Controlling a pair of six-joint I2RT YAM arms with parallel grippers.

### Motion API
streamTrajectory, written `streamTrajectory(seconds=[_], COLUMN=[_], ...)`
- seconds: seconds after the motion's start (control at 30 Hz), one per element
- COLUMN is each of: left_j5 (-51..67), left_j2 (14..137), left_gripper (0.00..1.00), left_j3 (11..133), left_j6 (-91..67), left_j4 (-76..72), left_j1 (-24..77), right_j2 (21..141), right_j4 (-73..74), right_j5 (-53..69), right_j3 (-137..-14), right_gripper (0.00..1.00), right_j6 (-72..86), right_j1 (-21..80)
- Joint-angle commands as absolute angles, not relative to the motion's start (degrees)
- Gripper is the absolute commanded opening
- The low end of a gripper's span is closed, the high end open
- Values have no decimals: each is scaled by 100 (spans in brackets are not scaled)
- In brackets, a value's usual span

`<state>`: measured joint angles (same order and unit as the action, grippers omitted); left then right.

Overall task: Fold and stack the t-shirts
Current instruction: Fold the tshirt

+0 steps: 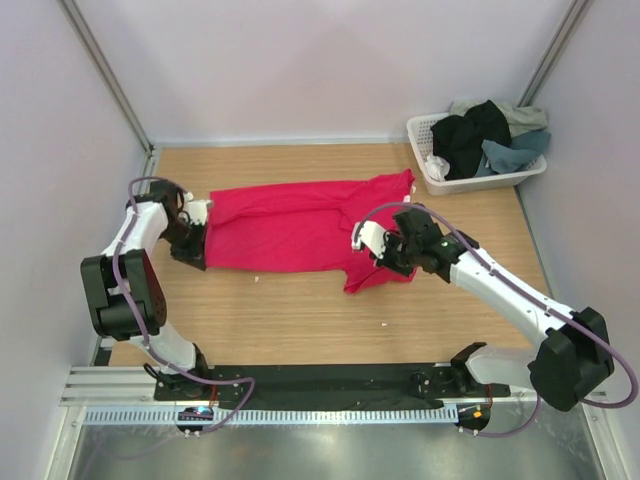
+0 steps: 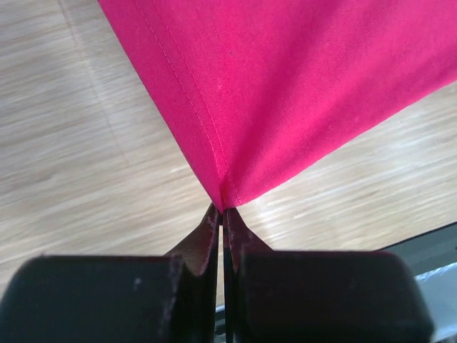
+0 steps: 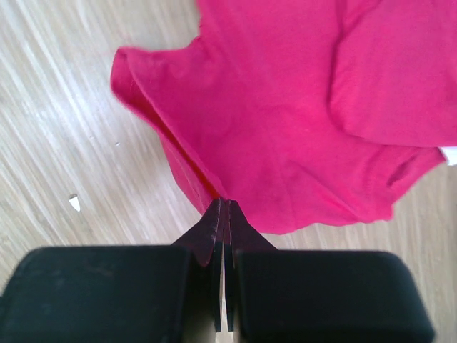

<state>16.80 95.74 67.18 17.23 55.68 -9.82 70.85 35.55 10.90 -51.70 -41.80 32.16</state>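
At the far left of the wooden table (image 1: 300, 320), the left gripper (image 1: 197, 234) is clamped on the left end of the crimson-pink t-shirt (image 1: 290, 225). Its wrist view shows the two fingers pressed together on a corner of cloth, with a stitched hem running up from the pinch. The shirt lies stretched lengthwise across the middle of the table, mostly flat, and a rumpled flap droops toward the near edge at its right end. There the right gripper (image 1: 368, 243) is also closed on the fabric, nipping a doubled edge of the cloth (its wrist camera shows the layers meeting right at the fingertips). A tiny white scrap (image 1: 385, 323) sits on the bare wood nearer the arm bases. In the far right corner a white lattice basket (image 1: 480, 183) holds the other shirts in a heap: a black one (image 1: 470, 135), a slate-blue one (image 1: 512, 155) and a pale grey-green one (image 1: 522, 115).
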Motion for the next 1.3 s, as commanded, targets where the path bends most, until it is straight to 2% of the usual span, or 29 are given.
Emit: streamTrajectory(seconds=[0.0,0.27,0.6,0.87,1.07,1.27], left_j5=[1643,1670,1635,1687,1889,2056], left_j2=[9176,9193,10097,11317,12513,13577], left_gripper=[0,0,0,0,0,0], left_j3=[7005,7365,8173,9877,11835,13270], left_j6=[2048,2136,2373,2514,2417,2338], left_j4=[6028,6346,6846,7504,8112,8657], left_j1=[-1028,-1028,-1037,-1072,-1195,-1187], right_j2=[6838,6961,7865,9191,10219,11275], right_j4=[3489,3349,2778,2347,2233,2285], right_j5=[1063,932,835,958,958,932], right_j3=[-5537,-6019,-6837,-8102,-9218,-10387], right_gripper=[1,1,1,1,1,1], right_j6=[-4061,-4166,-4509,-4447,-4403,-4395], right_j1=[3094,2848,2435,1996,1767,1696])
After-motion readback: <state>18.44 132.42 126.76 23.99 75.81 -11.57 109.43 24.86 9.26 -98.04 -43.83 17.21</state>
